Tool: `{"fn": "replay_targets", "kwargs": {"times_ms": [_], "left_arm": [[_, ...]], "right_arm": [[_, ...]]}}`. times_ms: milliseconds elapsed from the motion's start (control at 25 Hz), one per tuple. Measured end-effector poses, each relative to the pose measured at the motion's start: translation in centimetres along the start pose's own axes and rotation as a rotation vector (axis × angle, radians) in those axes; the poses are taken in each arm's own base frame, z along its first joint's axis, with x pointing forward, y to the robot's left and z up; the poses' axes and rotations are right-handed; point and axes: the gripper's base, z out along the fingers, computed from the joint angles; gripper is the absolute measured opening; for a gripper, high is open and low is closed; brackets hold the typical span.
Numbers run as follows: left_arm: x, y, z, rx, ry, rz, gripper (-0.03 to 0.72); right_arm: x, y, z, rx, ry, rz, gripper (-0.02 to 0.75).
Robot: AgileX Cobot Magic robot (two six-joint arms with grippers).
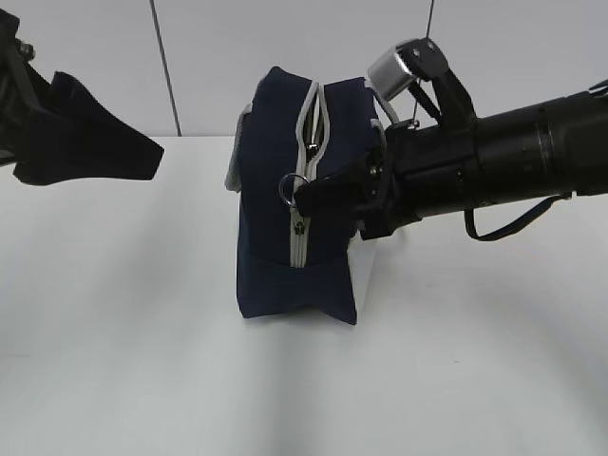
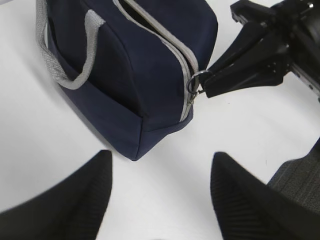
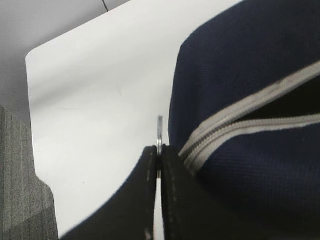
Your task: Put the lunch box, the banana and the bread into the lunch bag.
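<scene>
The navy-blue lunch bag stands upright in the middle of the white table, its grey zipper partly open near the top. My right gripper is shut on the metal ring pull at the bag's front edge. The ring also shows in the right wrist view, pinched between my fingertips, and in the left wrist view. My left gripper is open and empty, held off to the left of the bag. The lunch box, banana and bread are out of view.
A grey webbing handle hangs on the bag's side. The white table ends at a far edge against a pale wall. Grey floor shows past the table's corner in the right wrist view.
</scene>
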Motion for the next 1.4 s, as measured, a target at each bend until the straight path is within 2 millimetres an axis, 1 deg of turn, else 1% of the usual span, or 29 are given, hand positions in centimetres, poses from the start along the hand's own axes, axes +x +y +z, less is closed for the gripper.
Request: {"fn": "replay_targets", "kwargs": {"times_ms": [200, 560, 720, 920, 1120, 1280, 1400], "left_arm": [[0.0, 0.0, 0.0, 0.000, 0.000, 0.014, 0.434], [0.0, 0.0, 0.0, 0.001, 0.000, 0.025, 0.434], [0.4, -0.1, 0.3, 0.013, 0.010, 0.024, 0.434], [1.3, -0.4, 1.0, 0.063, 0.019, 0.033, 0.434], [1.7, -0.8, 1.5, 0.123, -0.029, 0.045, 0.434], [2.5, -0.7, 2.3, 0.118, -0.059, -0.006, 0.434], [2.1, -0.4, 2.6, 0.099, -0.113, -0.069, 0.434]], "right_arm": [[-1.4, -0.4, -0.1, 0.014, -0.034, -0.018, -0.016], [-3.2, -0.9, -0.4, 0.039, -0.074, -0.048, -0.016], [-3.9, -1.3, -0.5, 0.077, -0.091, -0.051, -0.016], [-4.3, -2.0, -0.7, 0.150, -0.112, -0.018, -0.016], [-4.5, -2.6, -0.8, 0.218, -0.139, 0.035, -0.016], [-4.5, -2.7, -0.8, 0.225, -0.148, 0.049, -0.016], [-4.5, -2.6, -0.8, 0.215, -0.150, 0.057, -0.016]]}}
